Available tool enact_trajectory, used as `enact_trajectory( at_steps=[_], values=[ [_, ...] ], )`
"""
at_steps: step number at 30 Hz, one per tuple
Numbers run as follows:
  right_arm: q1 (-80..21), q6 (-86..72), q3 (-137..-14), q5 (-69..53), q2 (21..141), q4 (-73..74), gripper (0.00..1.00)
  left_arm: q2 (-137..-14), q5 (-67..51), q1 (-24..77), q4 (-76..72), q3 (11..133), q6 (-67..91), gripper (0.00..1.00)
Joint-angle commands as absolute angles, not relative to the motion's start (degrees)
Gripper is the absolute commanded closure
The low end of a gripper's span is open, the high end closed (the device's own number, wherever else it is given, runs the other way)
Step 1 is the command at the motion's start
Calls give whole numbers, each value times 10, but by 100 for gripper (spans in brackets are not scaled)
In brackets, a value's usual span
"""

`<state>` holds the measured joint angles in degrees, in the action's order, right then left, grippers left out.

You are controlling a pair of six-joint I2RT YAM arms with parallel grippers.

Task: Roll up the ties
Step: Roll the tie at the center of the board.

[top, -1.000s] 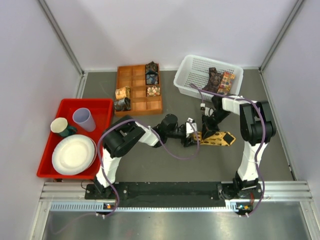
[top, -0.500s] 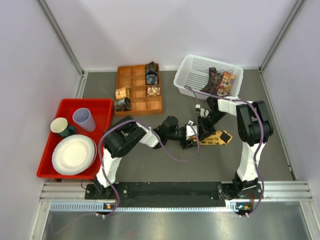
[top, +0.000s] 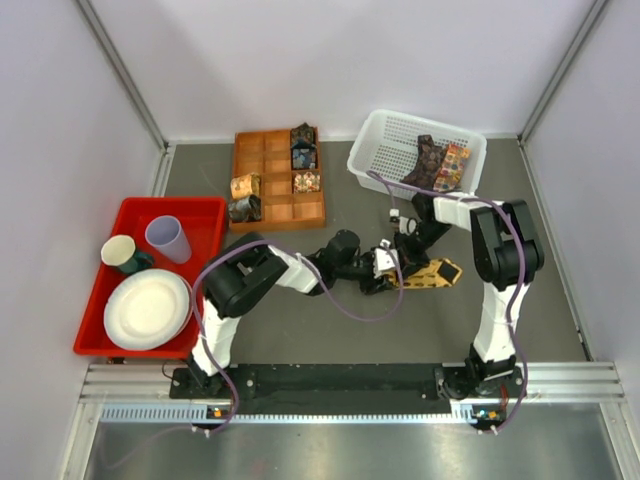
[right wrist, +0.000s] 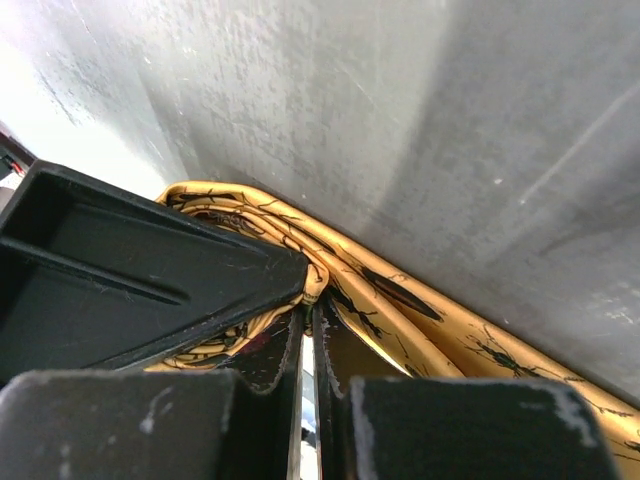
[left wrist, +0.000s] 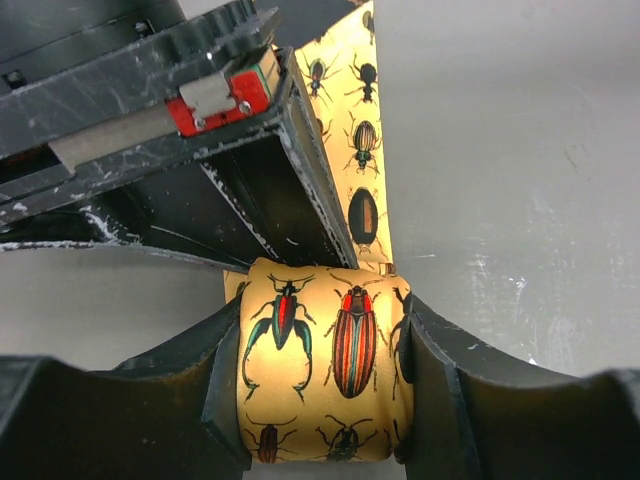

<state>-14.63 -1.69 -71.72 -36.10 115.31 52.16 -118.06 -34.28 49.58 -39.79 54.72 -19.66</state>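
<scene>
White walls (top: 330, 60) enclose a grey tabletop (top: 420, 332) with an aluminium rail (top: 565, 378) along its near edge.

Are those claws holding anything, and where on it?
The left gripper clamps the golden tie by the two sides of its roll. The right gripper is shut at the roll; whether it grips cannot be told.

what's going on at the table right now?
Both arms meet mid-table over a yellow tie with a beetle print. The left gripper is clamped on the rolled-up part, and the unrolled tail lies flat on the table. The right gripper is shut and pressed in beside the roll; whether it pinches fabric is unclear. Finished rolls sit in the wooden tray, and more ties wait in the white basket.
</scene>
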Motion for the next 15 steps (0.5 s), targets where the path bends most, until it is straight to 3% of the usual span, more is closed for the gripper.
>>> enact_trajectory(
  at_steps=[1, 9, 15],
  values=[
    [-178, -3, -740, -374, 1161, 482, 96, -1166, -273, 499, -187, 567, -216, 73],
    [-125, 31, -741, -417, 1096, 552, 79, -1152, -251, 499, 47, 607, -249, 88],
    [-92, 45, -718, -472, 1046, 563, 71, -1172, -240, 500, 134, 654, -263, 93]
  ],
)
